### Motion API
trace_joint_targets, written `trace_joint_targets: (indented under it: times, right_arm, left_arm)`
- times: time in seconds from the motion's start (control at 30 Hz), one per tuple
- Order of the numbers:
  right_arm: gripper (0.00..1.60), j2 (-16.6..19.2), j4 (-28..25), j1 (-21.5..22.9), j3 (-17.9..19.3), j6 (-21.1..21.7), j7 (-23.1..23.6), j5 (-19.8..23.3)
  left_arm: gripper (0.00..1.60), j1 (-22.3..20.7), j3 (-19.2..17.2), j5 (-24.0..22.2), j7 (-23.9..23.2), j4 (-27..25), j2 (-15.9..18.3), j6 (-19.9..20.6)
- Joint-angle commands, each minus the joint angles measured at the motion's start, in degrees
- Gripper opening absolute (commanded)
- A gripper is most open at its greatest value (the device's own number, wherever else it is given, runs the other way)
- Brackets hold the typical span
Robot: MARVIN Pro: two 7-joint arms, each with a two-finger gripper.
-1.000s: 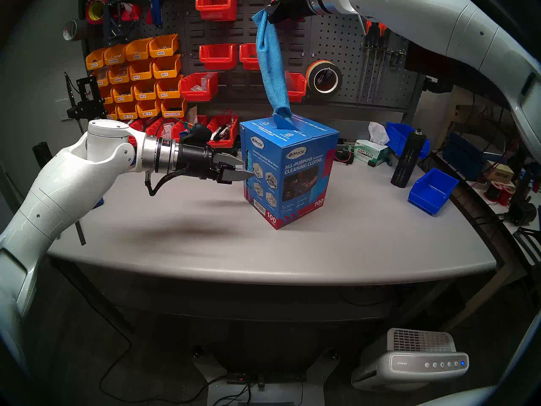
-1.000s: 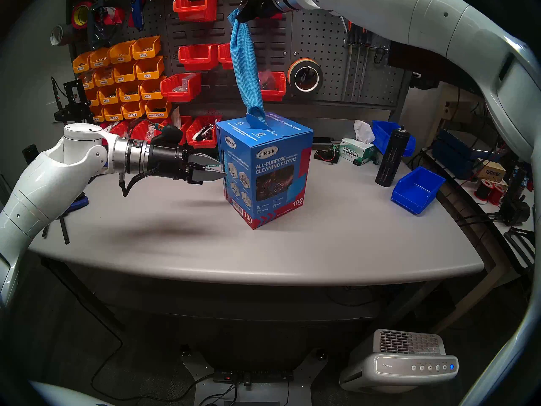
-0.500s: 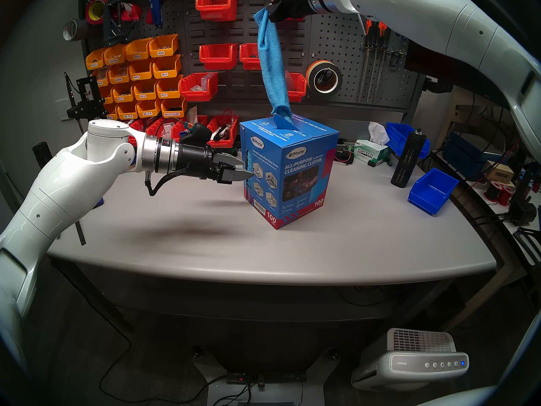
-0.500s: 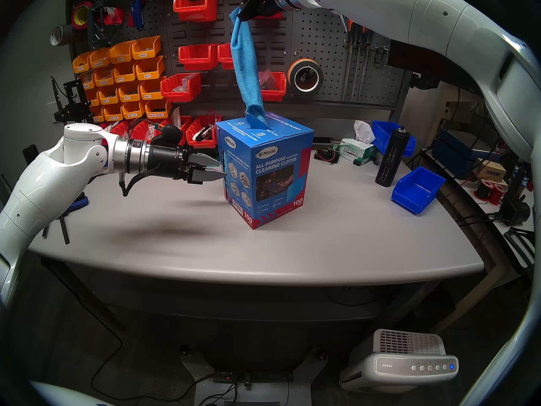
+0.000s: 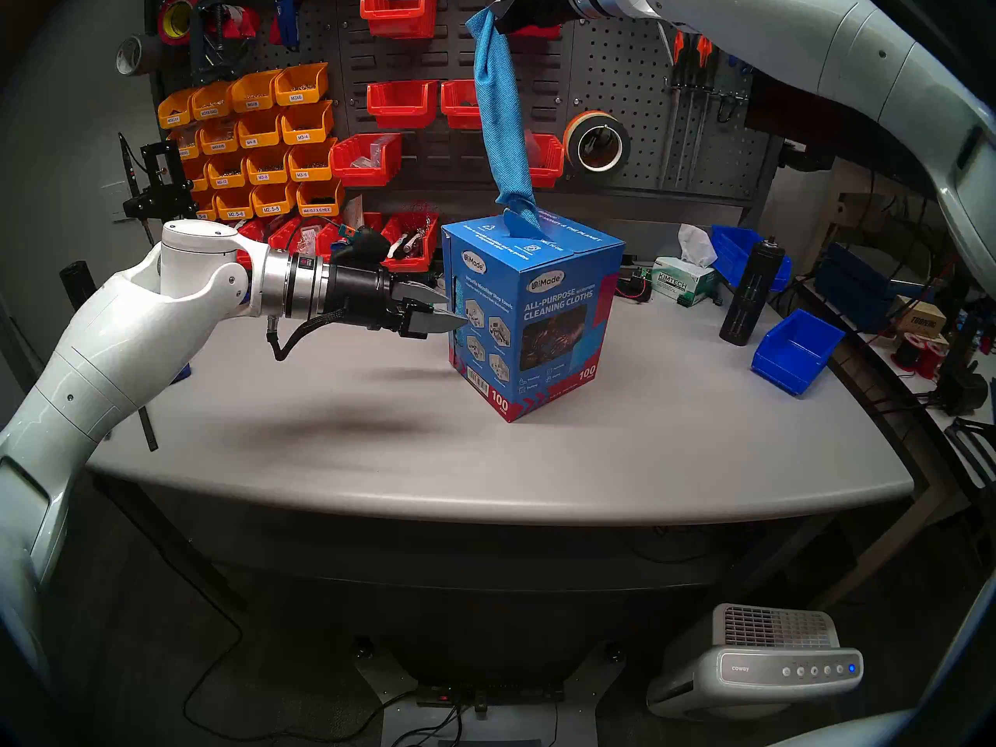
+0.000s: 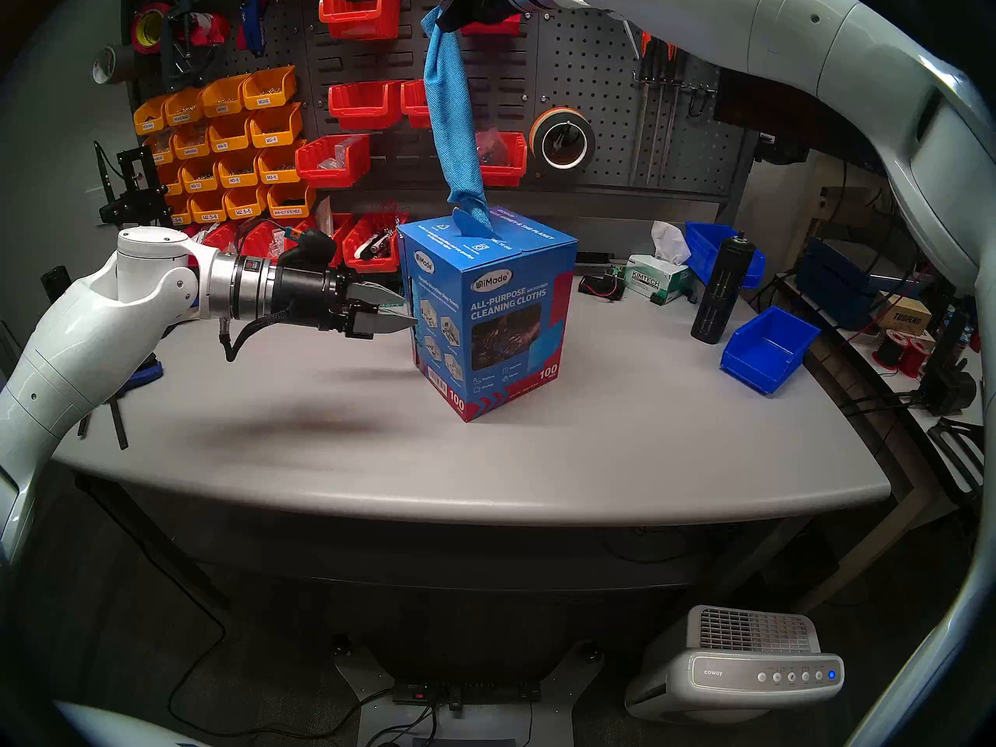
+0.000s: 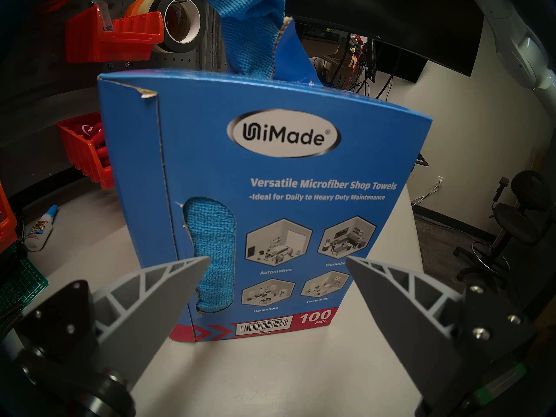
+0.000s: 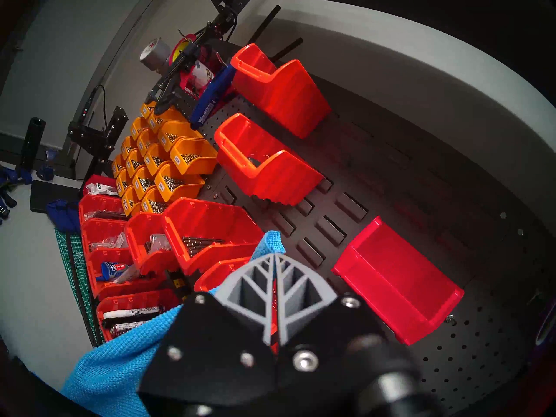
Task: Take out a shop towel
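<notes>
Towel: one sky-blue towel point(image 5: 498, 120) hangs high over the table point(image 5: 377, 438), its top pinched in the right gripper point(image 5: 498, 18) and its bottom in the slot on top of the carton point(image 5: 539, 320).
Towel axis: long and near upright, leaning a little; upper end toward the left arm's side, lower end at the slot.
Towel end: whether the lower tip is free of the slot cannot be told; the raised flap hides it.
More cloth: blue fabric point(image 7: 213, 251) shows through an oval cutout in the carton's side.
Carton: one, upright on the table, a corner toward the head camera.
Grippers: two.
Right gripper: fingers point(image 8: 255, 284) pressed together on the towel's corner point(image 8: 270, 242); the arm is partly cut off by the top edge in the head views.
Left gripper: point(image 7: 276, 272) level, fingers spread wide, tips just beside the carton's side face; contact cannot be told.
Other boxes: one Kimtech box point(image 5: 682, 282), well apart from the carton.
Blue bins: two on the table; the near one point(image 5: 795, 349) stands alone, the far one is partly hidden behind a black cylinder point(image 5: 752, 293).
</notes>
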Motion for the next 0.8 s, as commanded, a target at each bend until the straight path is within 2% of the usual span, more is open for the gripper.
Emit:
trace_joint_targets:
  times: [0.0,0.77]
  right_arm:
    - [0.0,-0.14,1.21,3.35,2.01,-1.08,-0.04,-0.37]
    - [0.0,-1.01,3.37,4.26,2.5,-2.0,1.03,-1.44]
  left_arm:
    - [1.6,-1.58,-1.44,-0.46,0.04,-0.16,0.14,-0.2]
    - [1.6,-1.58,-1.44,-0.46,0.04,-0.16,0.14,-0.2]
